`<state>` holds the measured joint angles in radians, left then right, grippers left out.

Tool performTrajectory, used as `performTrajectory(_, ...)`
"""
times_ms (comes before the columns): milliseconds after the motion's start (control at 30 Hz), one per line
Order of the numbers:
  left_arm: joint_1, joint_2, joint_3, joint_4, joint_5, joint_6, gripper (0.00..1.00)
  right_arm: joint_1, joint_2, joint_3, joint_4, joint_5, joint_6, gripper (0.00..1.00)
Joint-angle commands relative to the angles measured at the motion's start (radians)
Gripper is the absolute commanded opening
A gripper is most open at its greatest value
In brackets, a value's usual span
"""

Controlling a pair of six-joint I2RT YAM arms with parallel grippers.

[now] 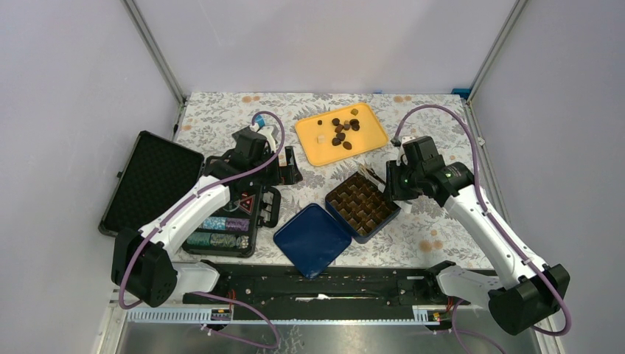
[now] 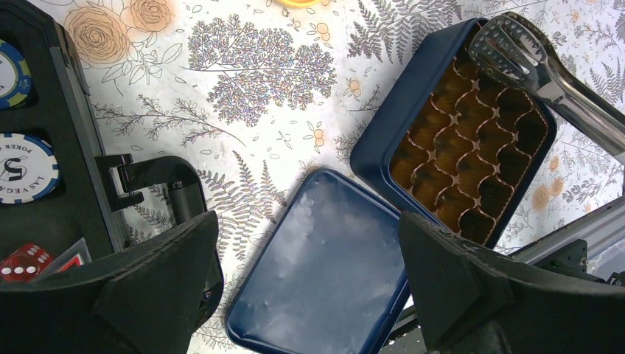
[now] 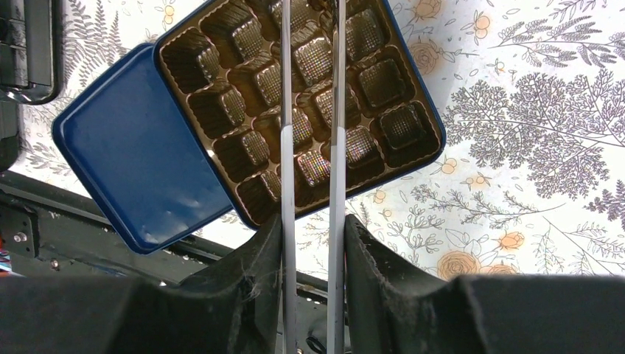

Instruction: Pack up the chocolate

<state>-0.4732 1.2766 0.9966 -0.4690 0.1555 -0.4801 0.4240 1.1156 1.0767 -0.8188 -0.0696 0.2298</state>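
Observation:
Several dark brown chocolate pieces (image 1: 343, 131) and a couple of lighter pieces lie on a yellow tray (image 1: 309, 151) at the back. The open blue tin (image 1: 335, 210) with its empty brown cell insert sits in the middle; it also shows in the left wrist view (image 2: 376, 140) and the right wrist view (image 3: 430, 110). My right gripper (image 1: 390, 189) (image 3: 313, 228) is shut on metal tongs (image 1: 371, 175) (image 3: 337, 133), whose arms reach over the tin. The tong tips (image 2: 516, 48) hover above the tin's far corner. My left gripper (image 1: 289, 169) (image 2: 308, 225) is open and empty above the blue lid (image 2: 332, 273).
The blue lid (image 1: 312, 240) (image 3: 133, 155) lies flat beside the tin at its near left. An open black case (image 1: 228, 221) with poker chips (image 2: 26, 166) and red dice (image 2: 22, 262) stands left of the lid, its foam-lined lid (image 1: 151, 181) folded out to the left.

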Motion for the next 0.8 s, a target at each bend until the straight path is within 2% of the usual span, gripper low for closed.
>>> performTrajectory(0, -0.005, -0.025, -0.003, 0.043, -0.011, -0.006, 0.99, 0.010, 0.001, -0.008, 0.034, 0.013, 0.004, 0.28)
performTrajectory(67, -0.005, -0.025, -0.003, 0.043, -0.012, -0.005, 0.99, 0.010, 0.000, -0.010, 0.030, 0.018, 0.002, 0.32)
performTrajectory(167, -0.005, -0.022, -0.003, 0.045, -0.011, -0.003, 0.99, 0.010, -0.003, -0.007, 0.025, 0.025, 0.004, 0.47)
performTrajectory(267, -0.005, -0.015, 0.000, 0.046, -0.008, -0.003, 0.99, 0.010, -0.008, -0.002, 0.025, 0.026, 0.007, 0.48)
performTrajectory(367, -0.005, -0.011, 0.002, 0.048, -0.004, -0.003, 0.99, 0.010, -0.012, 0.006, 0.022, 0.029, 0.007, 0.45)
performTrajectory(500, -0.005, -0.008, 0.005, 0.050, -0.002, -0.002, 0.99, 0.010, -0.021, 0.034, 0.012, 0.043, 0.003, 0.25)
performTrajectory(567, -0.005, -0.004, 0.005, 0.052, -0.001, -0.002, 0.99, 0.010, -0.025, 0.058, 0.006, 0.042, 0.002, 0.18)
performTrajectory(767, -0.005, 0.006, 0.005, 0.060, 0.006, -0.002, 0.99, 0.010, -0.003, 0.148, 0.034, 0.045, -0.004, 0.17)
